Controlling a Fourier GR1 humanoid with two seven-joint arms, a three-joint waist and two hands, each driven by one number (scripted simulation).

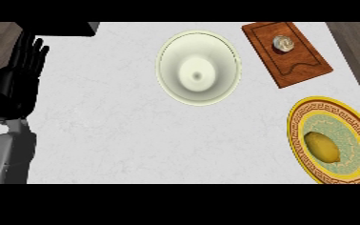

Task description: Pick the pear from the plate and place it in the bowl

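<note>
Nothing is done yet: the left hand (pixel 21 74) rests spread, fingers up, while the pear (pixel 323 146) lies on its plate (pixel 302 119) far across (beyond the bowl (pixel 199 67)).

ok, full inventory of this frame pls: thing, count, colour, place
bowl: 1, pale cream, upper middle of the counter
plate: 1, yellow rim with patterned band, right edge, partly cut off
pear: 1, yellow, lying on the plate
wooden board: 1, reddish brown, upper right, beside the bowl
small round item: 1, pale grey, on the board
counter: 1, white marbled
left robot hand: 1, black, open, fingers up, at left edge
right robot hand: not in view
</note>
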